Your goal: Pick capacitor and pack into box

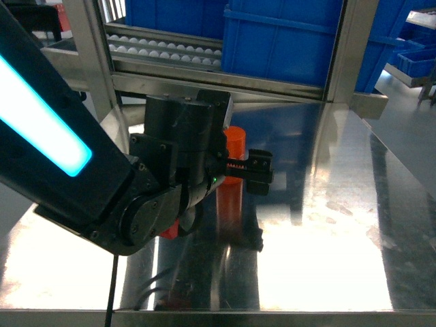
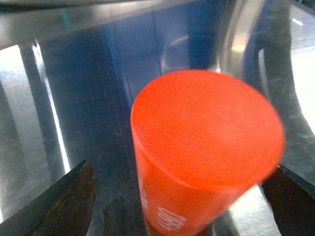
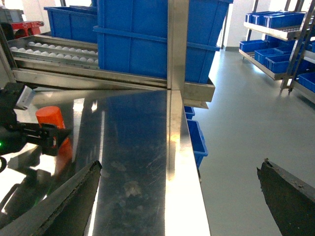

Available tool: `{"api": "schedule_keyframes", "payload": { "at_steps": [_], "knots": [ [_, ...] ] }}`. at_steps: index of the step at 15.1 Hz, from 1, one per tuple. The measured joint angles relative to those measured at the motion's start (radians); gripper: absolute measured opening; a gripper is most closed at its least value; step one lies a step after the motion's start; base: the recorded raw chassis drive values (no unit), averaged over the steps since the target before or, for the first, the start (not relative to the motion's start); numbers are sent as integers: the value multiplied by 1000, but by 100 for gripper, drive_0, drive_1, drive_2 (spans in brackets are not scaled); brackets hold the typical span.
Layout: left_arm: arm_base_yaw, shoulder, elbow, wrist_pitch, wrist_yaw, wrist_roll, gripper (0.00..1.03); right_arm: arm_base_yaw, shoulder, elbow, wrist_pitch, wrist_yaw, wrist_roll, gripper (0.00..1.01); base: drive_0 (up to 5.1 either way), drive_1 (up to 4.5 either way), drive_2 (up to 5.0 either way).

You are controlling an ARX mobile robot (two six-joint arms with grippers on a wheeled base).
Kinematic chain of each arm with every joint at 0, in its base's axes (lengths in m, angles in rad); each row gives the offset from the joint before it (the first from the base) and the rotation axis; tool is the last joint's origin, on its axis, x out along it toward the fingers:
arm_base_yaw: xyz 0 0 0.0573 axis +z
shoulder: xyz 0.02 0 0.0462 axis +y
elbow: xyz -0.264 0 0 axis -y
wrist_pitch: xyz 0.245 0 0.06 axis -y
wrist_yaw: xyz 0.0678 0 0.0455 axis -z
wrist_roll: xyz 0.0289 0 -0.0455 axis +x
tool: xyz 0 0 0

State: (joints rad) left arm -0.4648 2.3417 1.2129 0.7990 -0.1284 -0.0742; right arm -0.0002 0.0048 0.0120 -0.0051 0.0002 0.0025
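Steel table (image 1: 327, 225) fills most of the head view, with large blue bins (image 1: 286, 41) on the roller rack (image 1: 163, 51) behind it; more blue bins sit on shelving (image 3: 275, 29) across the aisle in the right wrist view. Left arm (image 1: 61, 170) reaches across to the table centre and its left gripper (image 1: 238, 167) is at the capacitor (image 1: 234, 146), an orange cylinder standing upright on the steel. In the left wrist view the capacitor (image 2: 206, 147) sits between the 2 dark fingertips (image 2: 69, 201), one each side, with visible gaps to both, so my read is jaws spread wide and straddling the part, not yet clamped; contact at the base is out of frame, so I can't fully rule it out. Right gripper (image 3: 177, 196) hangs off the table's right edge, fingers (image 3: 64, 196) wide apart, nothing between them, well apart from the part. The peach-pink box is not in any of the 3 views, so I can't say where it sits. Progress judgement: early. Approach and alignment on the capacitor are still under way; closing, lift, carry to the box and placing all remain. 0 parts packed as far as these views show. The orange reflection under the part on the steel is glare, not a second capacitor.
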Motion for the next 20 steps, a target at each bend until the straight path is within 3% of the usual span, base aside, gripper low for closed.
{"api": "schedule_keyframes", "payload": {
  "at_steps": [2, 6, 7, 10, 12, 15, 18, 20],
  "knots": [
    [0, 61, 82, -42, -8, -5, 97, 0, 0, 0, 0, 0, 0, 98, 0, 0, 0],
    [-5, 70, 118, -60, -18, -26, 52, 0, 0, 0, 0, 0, 0, 98, 0, 0, 0],
    [-5, 68, 113, -57, -18, -28, 46, 0, 0, 0, 0, 0, 0, 98, 0, 0, 0],
    [45, -264, -190, 50, -26, -50, 45, 0, 0, 0, 0, 0, 0, 98, 0, 0, 0],
    [83, -447, -352, 150, -55, -13, 45, 0, 0, 0, 0, 0, 0, 98, 0, 0, 0],
    [130, -710, -637, 264, -74, 85, 45, 0, 0, 0, 0, 0, 0, 98, 0, 0, 0],
    [166, -1017, -866, 171, -56, 101, 45, 0, 0, 0, 0, 0, 0, 98, 0, 0, 0],
    [206, -1260, -973, 21, -26, 80, 45, 0, 0, 0, 0, 0, 0, 98, 0, 0, 0]
  ]
}}
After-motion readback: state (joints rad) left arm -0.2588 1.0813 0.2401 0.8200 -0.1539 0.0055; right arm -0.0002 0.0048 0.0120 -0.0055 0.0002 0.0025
